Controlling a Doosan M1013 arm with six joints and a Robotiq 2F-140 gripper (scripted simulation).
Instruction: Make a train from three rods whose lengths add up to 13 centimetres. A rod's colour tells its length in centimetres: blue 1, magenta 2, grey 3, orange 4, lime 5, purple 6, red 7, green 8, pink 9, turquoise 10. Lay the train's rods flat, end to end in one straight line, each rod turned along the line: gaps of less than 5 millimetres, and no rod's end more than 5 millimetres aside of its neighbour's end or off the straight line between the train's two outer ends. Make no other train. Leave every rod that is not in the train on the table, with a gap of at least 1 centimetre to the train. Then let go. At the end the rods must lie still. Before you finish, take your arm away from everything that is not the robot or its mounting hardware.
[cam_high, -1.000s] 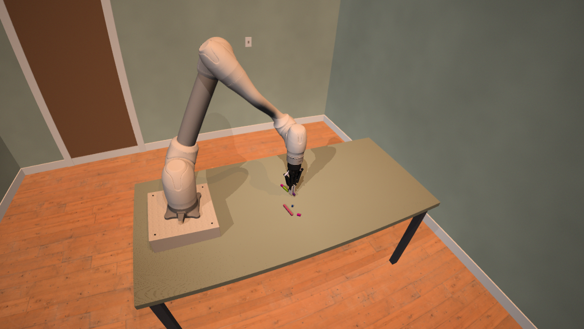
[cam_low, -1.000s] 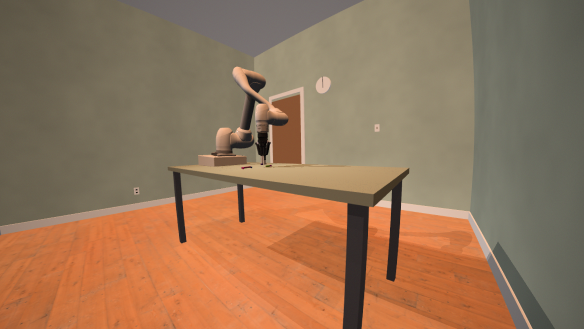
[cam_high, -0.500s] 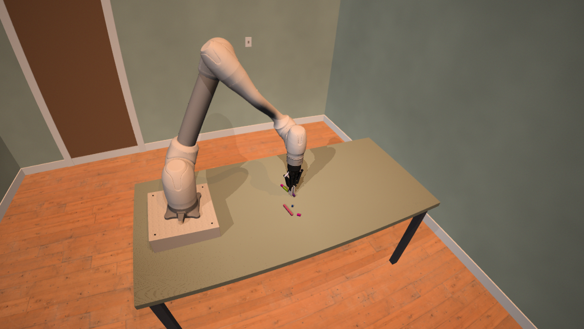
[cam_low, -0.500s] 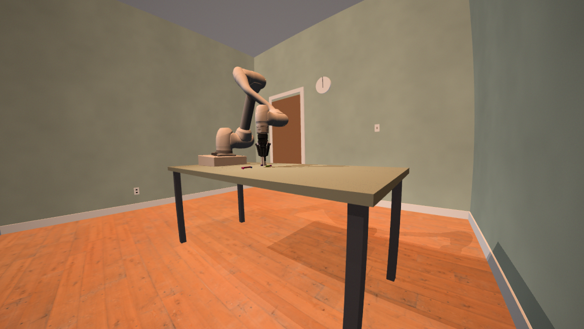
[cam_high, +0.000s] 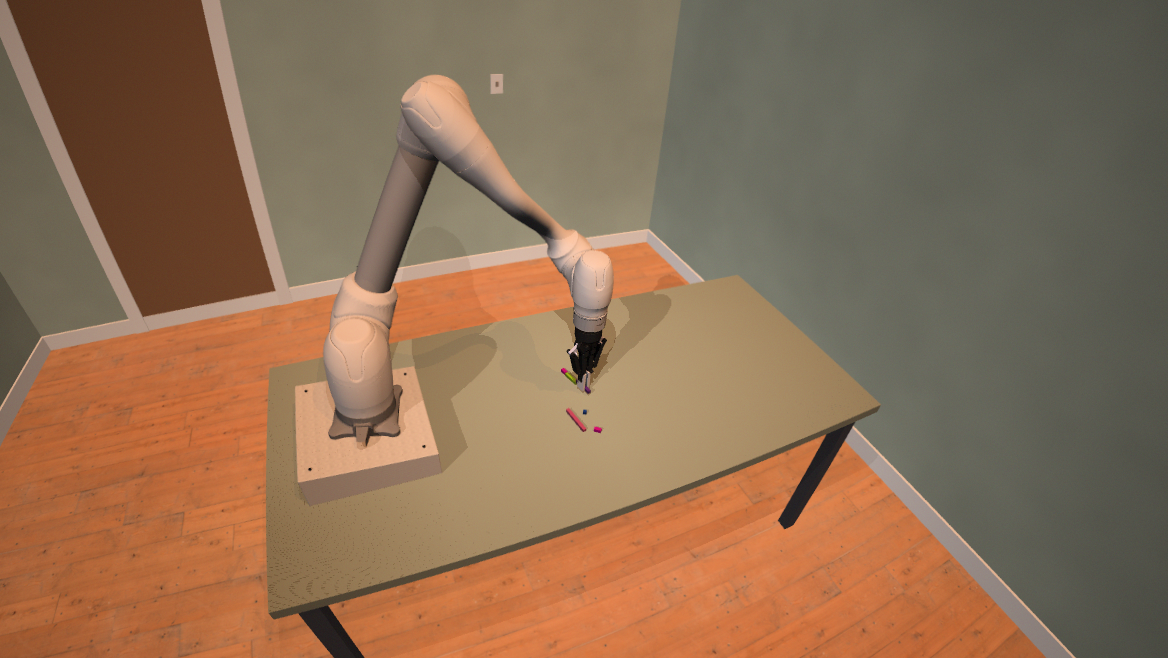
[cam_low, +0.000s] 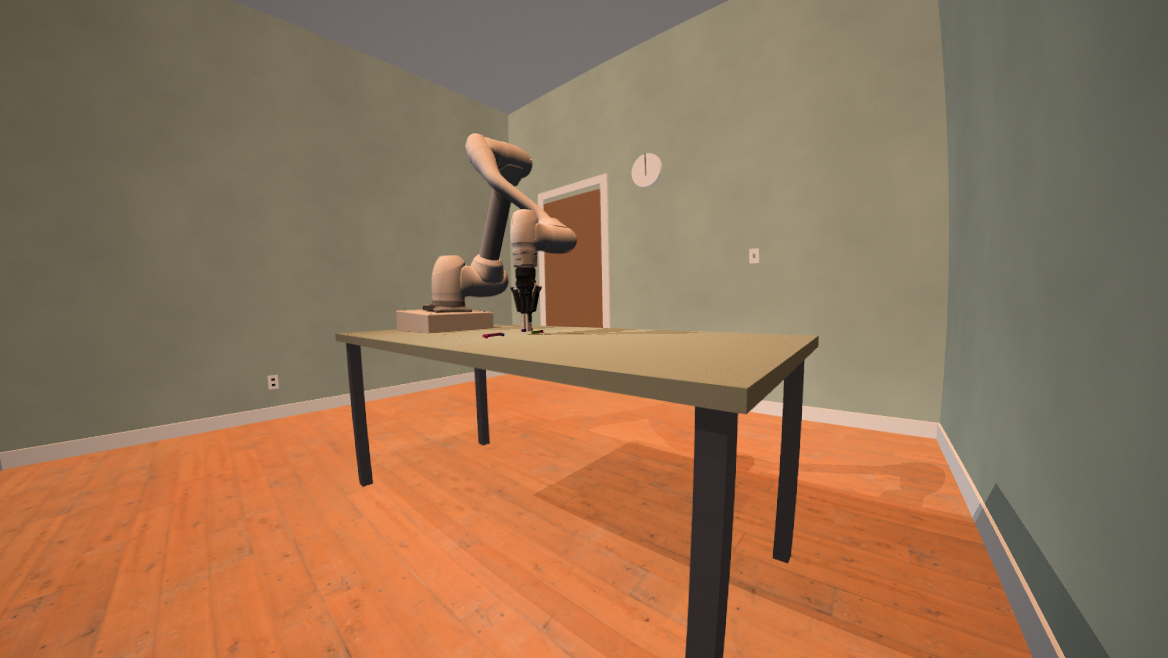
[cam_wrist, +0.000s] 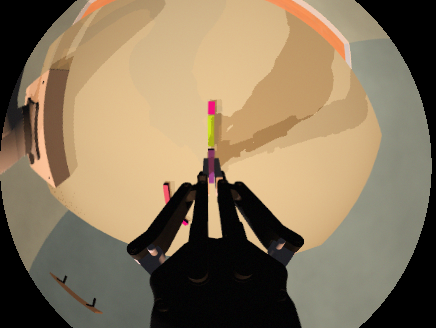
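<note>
The gripper (cam_high: 585, 387) (cam_low: 527, 329) (cam_wrist: 211, 165) is closed around the purple rod (cam_high: 587, 391) (cam_wrist: 211, 162), in line with the lime rod (cam_high: 571, 377) (cam_wrist: 211, 131) and a magenta rod (cam_high: 563, 371) (cam_wrist: 212, 107). The table (cam_high: 506, 490) (cam_low: 621, 351) (cam_wrist: 125, 200) bears the lime and magenta rods.

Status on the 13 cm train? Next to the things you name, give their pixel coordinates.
Done: short magenta rod (cam_high: 563, 371) (cam_wrist: 212, 107) and lime rod (cam_high: 570, 377) (cam_wrist: 211, 130) lie end to end.
In hand: purple rod (cam_high: 587, 390) (cam_wrist: 211, 167), between the fingers, in line beyond the lime rod's free end.
Left: settle purple against lime if any gap remains, let go, back off. Whether purple touches the table: can't tell.
</note>
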